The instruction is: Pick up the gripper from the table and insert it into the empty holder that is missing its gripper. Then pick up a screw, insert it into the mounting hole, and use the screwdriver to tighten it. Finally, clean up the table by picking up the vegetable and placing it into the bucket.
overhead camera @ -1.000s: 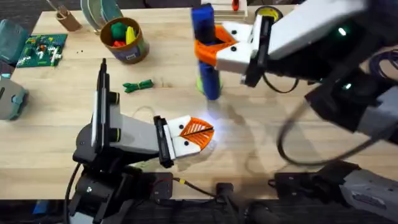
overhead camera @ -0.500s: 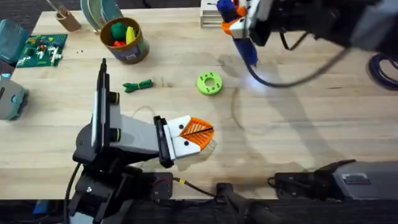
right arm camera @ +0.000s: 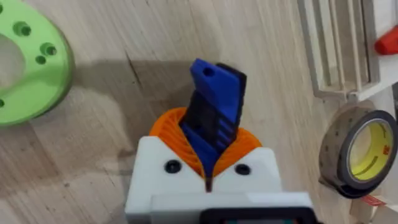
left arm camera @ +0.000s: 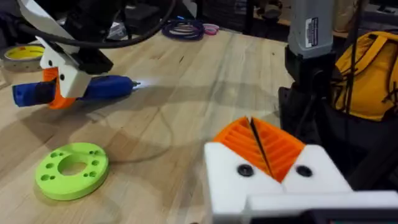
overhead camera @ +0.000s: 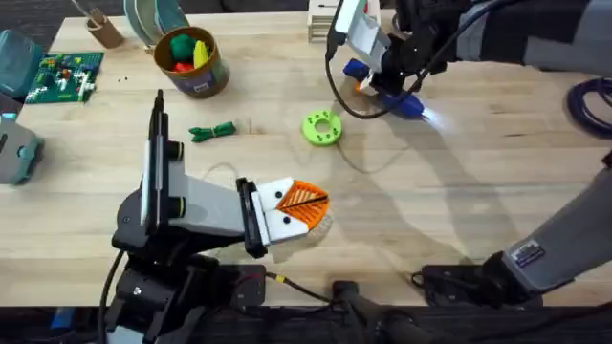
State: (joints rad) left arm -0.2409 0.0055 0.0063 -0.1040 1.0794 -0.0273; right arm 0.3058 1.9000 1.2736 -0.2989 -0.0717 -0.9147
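R gripper (overhead camera: pixel 375 78) at far side of table (overhead camera: pixel 478 172), pads clamped on blue screwdriver (overhead camera: pixel 387 91); screwdriver lies low over the wood, lit tip pointing right. Wrist view: blue body (right arm camera: pixel 214 106) wedged between the orange pads. L gripper (overhead camera: pixel 304 208) near front edge, orange pads pressed together, nothing between them. Green disc (overhead camera: pixel 322 128) btwn the two grippers, apart from both. Vegetable (overhead camera: pixel 212 131) on table left of disc. Bucket (overhead camera: pixel 192 60) far left, holding red/yellow/green pieces. Tape roll (right arm camera: pixel 360 149) near R gripper.
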